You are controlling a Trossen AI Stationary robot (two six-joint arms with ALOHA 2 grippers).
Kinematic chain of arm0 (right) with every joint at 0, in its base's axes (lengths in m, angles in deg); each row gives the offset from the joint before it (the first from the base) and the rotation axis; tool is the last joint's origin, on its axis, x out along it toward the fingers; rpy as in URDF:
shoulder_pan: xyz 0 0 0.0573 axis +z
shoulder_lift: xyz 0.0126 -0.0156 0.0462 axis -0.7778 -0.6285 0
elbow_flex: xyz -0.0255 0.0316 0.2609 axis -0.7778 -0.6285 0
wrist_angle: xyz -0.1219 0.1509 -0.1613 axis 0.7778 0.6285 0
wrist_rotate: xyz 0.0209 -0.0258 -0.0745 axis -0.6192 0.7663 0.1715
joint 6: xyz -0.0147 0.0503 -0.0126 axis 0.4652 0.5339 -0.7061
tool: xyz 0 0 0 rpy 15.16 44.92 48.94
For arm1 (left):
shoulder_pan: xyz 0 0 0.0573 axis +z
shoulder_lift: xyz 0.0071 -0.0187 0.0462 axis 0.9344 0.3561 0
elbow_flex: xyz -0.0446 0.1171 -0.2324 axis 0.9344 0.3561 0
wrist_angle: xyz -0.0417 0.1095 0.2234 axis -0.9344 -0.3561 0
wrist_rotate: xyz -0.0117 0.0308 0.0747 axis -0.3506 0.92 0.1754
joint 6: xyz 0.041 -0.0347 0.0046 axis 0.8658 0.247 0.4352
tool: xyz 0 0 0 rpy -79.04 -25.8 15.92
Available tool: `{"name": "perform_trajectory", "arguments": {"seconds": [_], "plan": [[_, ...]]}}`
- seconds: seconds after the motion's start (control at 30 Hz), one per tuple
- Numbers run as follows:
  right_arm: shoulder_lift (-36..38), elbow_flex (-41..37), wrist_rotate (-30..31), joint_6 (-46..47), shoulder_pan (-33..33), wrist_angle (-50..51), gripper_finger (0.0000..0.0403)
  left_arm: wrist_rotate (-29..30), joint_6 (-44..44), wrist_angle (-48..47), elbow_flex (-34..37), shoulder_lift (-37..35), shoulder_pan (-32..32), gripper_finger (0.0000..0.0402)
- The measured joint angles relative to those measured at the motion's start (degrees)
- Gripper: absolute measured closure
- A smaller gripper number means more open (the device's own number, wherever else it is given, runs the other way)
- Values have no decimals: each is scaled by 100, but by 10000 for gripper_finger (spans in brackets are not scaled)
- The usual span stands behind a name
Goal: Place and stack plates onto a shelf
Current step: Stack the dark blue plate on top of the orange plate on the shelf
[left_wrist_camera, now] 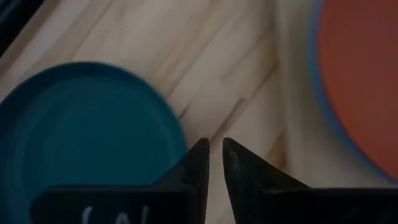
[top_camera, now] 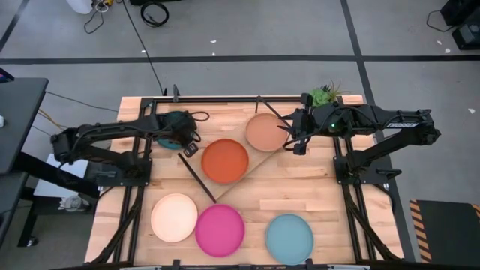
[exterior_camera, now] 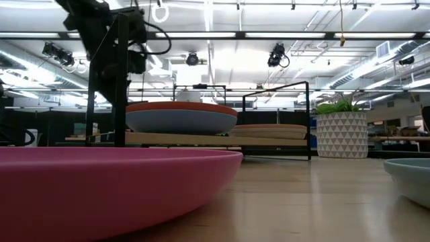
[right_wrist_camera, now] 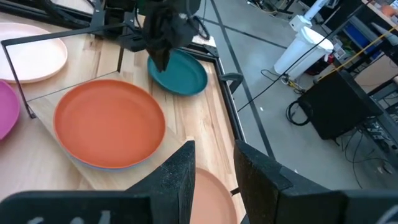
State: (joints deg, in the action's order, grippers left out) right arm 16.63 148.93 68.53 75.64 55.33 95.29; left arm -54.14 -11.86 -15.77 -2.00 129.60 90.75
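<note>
- Already stacked on the shelf [top_camera: 259,161], lying aslant at mid-tabletop: orange plate [top_camera: 224,160] over a blue one, tan-brown plate [top_camera: 265,133] beside.
- Left gripper [top_camera: 190,148], fingers nearly closed and empty, beside the dark teal plate [top_camera: 174,127] near the far edge, probably the next pick.
- Right gripper [top_camera: 297,144], narrowly parted, empty, over the tan-brown plate's rim.
- Waiting along the near edge: cream plate [top_camera: 174,217], magenta plate [top_camera: 220,229], light blue plate [top_camera: 289,238].

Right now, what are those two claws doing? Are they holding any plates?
Left gripper: nearly closed, holding nothing, beside the dark teal plate.
Right gripper: open, empty, above the tan-brown plate.
</note>
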Motion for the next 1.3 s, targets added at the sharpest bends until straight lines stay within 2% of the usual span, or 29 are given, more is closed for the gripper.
{"name": "perform_trajectory", "arguments": {"seconds": [0.2, 0.37, 0.57, 0.7, 0.8, 0.9, 1.23, 1.3], "plan": [[0, 0, -35, 156, 0, 12, 286, -112, -212, -26, 518, -719, 328, 350], [0, 0, -39, 168, 2, 31, 286, -315, -484, -470, 816, -1151, 358, 350], [0, 0, -39, 173, 2, 29, 286, -310, -722, -4, 911, -1626, 355, 350], [0, 0, -39, 171, 2, 3, 286, -216, -1158, -112, 909, -1711, 537, 350], [0, 0, -39, 171, 2, 2, 286, 82, -1500, -214, 909, -1530, 752, 352], [0, 0, -40, 163, 1, 1, 286, 49, -1566, 52, 911, -1217, 905, 356], [0, 0, -42, 73, 2, -126, 286, -617, -964, 1756, 899, 226, 1644, 374], [0, 0, -42, 61, 2, -126, 286, -623, -817, 1782, 779, 538, 1658, 372]]}}
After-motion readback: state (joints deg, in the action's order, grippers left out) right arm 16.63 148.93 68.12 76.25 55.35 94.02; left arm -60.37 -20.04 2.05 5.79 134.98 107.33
